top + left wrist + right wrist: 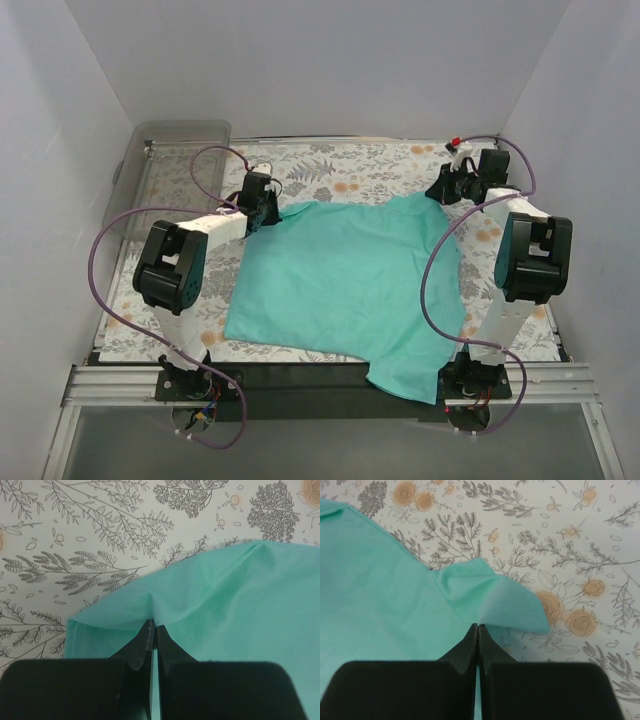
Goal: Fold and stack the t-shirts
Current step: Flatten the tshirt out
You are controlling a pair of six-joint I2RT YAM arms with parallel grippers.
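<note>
A plain teal-green t-shirt point(345, 285) lies spread over the middle of the flowered table cover, its near right corner hanging over the front edge. My left gripper point(262, 212) is at the shirt's far left corner, shut on a pinch of the fabric point(165, 600), which puckers at the fingertips. At the far right corner my right gripper point(447, 190) is shut on the shirt's edge beside a small flap of cloth point(495, 597) that lies out over the cover. In both wrist views the black fingers point(172, 652) point(492, 652) meet at their tips.
A clear plastic bin point(170, 180) stands at the far left of the table. White walls close in the back and both sides. The flowered cover point(340, 165) shows beyond the shirt, and a dark rail point(300, 375) runs along the front edge.
</note>
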